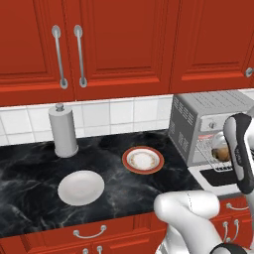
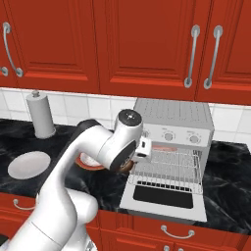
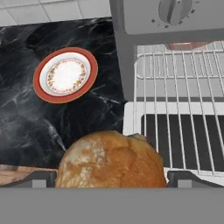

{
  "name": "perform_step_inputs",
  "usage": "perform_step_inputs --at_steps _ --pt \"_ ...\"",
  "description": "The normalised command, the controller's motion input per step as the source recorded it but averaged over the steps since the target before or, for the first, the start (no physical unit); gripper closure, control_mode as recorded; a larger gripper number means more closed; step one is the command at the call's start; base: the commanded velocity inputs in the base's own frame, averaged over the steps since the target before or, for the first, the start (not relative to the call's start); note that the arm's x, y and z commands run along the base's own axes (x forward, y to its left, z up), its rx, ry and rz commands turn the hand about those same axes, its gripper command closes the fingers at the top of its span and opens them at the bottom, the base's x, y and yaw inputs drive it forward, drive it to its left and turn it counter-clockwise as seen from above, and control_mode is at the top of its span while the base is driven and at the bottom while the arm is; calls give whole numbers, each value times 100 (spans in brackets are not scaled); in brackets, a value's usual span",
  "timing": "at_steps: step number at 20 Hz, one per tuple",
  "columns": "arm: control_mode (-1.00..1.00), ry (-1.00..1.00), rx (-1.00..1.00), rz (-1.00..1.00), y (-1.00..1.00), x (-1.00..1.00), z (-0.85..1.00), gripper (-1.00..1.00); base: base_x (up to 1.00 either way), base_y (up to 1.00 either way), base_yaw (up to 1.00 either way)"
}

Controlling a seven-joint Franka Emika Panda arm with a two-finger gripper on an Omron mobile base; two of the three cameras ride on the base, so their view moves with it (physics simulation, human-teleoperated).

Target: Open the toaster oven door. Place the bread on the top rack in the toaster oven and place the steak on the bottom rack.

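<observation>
- Far left against the tiled wall stands a grey paper towel holder (image 1: 63, 130), upright on the black marble counter (image 1: 30, 173).
- In front of it, nearer the counter's edge, lies a plain white plate (image 1: 81, 187).
- Further right sits a red-rimmed plate (image 1: 143, 159) with a patterned white centre, just beside the oven's left side.
- The gripper (image 3: 112, 175) hangs in front of the oven's left half; its fingertips (image 3: 41, 177) stand wide apart on either side of the bread (image 3: 111, 159), a round brown roll that fills the space between them. I cannot tell whether the pads actually press on it.
- The toaster oven (image 2: 172, 122) stands at the right end of the counter under the red cabinets (image 2: 142, 39), with its knobs (image 2: 169, 136) in a row above the opening.
- The toaster oven door (image 2: 164, 197) is dropped fully open and lies flat out toward the counter's front edge, dark glass facing up.
- A wire rack (image 2: 171, 164) is slid forward out of the opening, over the door.
- At the back, just under the control panel, a pinkish-red strip of the steak (image 3: 188, 45) shows above the rack bars; I cannot say which shelf it lies on.
</observation>
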Motion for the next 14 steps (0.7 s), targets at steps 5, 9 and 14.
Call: perform_step_inputs --at_steps 5,9,14 --pt "-100 0 -2 0 -51 23 -4 -100 0 0 0" --pt "-100 0 -6 0 -24 37 -15 -100 0 0 0" --pt "-100 0 -5 0 -22 36 -27 -100 0 0 0"
